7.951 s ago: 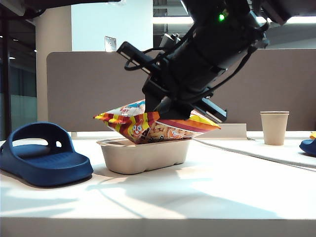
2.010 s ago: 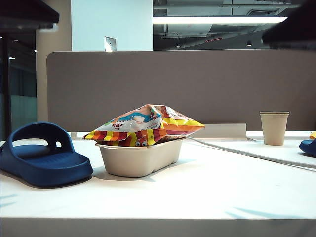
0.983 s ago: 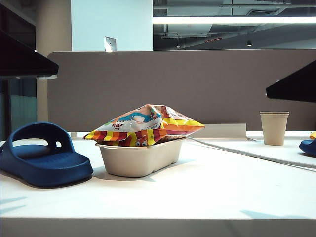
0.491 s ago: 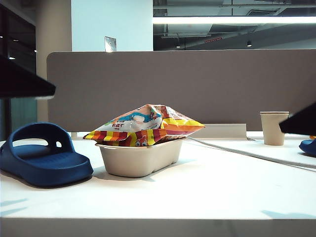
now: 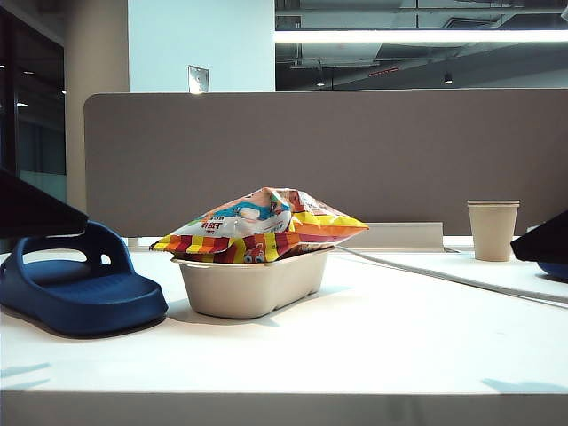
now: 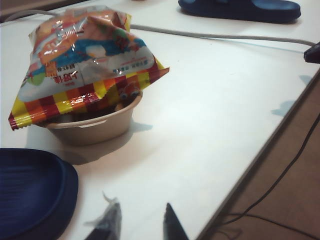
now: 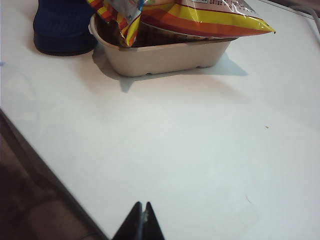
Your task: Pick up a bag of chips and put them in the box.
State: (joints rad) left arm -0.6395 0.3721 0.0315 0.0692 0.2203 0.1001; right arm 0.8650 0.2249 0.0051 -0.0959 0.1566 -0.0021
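Observation:
The striped bag of chips (image 5: 257, 226) lies across the top of the beige box (image 5: 253, 284), overhanging its rim at both ends. The left wrist view has the bag of chips (image 6: 85, 55) resting in the box (image 6: 92, 130), well away from my left gripper (image 6: 141, 217), which is open with nothing between its fingers, over the white table near the front edge. My right gripper (image 7: 141, 206) is shut and empty, over bare table by the edge, far from the box (image 7: 160, 57) and the bag of chips (image 7: 200, 17). Only dark arm parts show at the exterior view's left and right edges.
A blue slipper (image 5: 75, 284) sits left of the box, close to my left gripper (image 6: 30, 195). A paper cup (image 5: 493, 229) stands at the back right beside a second blue slipper (image 6: 240, 9). A grey cable (image 5: 444, 275) runs across the table behind the box.
Both arms have sunk lower at the exterior view's edges and drawn outward. The bag and box have not moved since two seconds ago; eight seconds ago a gripper held the bag over the box.

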